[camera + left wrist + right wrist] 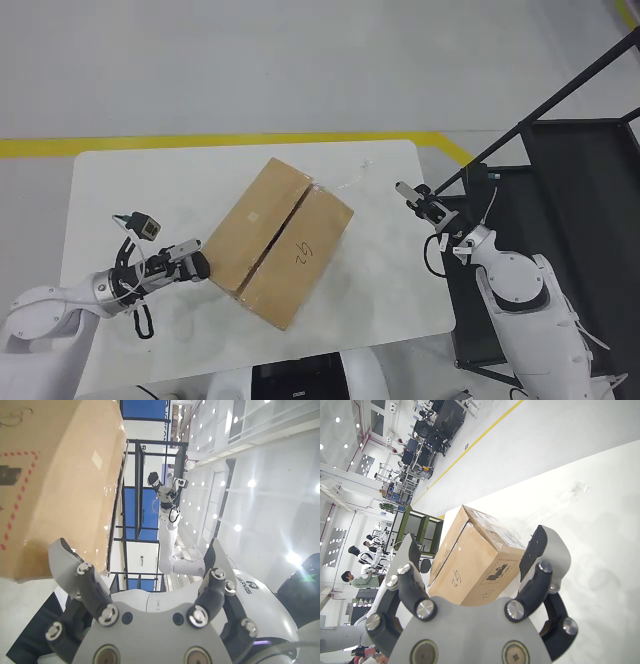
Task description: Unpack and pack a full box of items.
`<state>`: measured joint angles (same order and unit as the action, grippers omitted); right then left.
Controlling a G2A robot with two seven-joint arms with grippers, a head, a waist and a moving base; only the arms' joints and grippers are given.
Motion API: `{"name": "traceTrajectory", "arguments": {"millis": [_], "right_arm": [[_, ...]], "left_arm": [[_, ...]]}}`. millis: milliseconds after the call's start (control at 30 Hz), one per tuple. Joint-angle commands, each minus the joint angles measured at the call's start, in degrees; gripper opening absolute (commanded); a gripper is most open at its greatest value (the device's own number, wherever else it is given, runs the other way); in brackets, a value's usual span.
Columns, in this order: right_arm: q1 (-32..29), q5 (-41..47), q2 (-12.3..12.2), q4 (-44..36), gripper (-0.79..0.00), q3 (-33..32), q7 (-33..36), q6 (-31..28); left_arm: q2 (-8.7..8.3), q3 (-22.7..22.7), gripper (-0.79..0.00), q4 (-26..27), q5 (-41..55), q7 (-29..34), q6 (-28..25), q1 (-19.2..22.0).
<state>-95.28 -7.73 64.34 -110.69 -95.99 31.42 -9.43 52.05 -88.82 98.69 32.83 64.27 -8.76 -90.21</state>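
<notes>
Cardboard box (283,240) lay flat and skewed across the middle of the white surface (130,180), flaps down and meeting along a centre seam. Left fingers (75,562) were spread open and empty just beside the box's corner on that side; whether one touched the cardboard could not be told. Right fingers (546,547) were likewise open and empty, held over the surface just inside its right edge, well apart from the box. A loose strip of clear tape (352,180) lay on the surface near the box's far corner. Likely trouble: a one-sided nudge at the left corner would probably turn or slide the box instead of opening it, and its nearest corner already sat close to the front edge. A full box may be heavy and resist a single open grip. The tape could foul a finger. Open room: plenty on the left side, very little on the far side, and moderate room to the right. The rack frame left the right arm's path inward clear.
</notes>
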Motion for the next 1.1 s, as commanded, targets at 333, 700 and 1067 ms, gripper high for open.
{"name": "traceTrajectory", "arguments": {"millis": [333,700,1067], "right_arm": [[0.0,0.0,0.0,0.0,0.0,0.0,0.0,0.0],[0.0,0.0,0.0,0.0,0.0,0.0,0.0,0.0],[0.0,0.0,0.0,0.0,0.0,0.0,0.0,0.0]], "left_arm": [[0.07,-0.7,0.0,0.4,2.4,-0.3,-0.4,0.4],[0.25,-0.3,0.0,2.8,2.5,-3.1,0.8,-2.2],[0.0,-4.3,0.0,7.5,4.5,-1.0,2.2,-15.5]]}}
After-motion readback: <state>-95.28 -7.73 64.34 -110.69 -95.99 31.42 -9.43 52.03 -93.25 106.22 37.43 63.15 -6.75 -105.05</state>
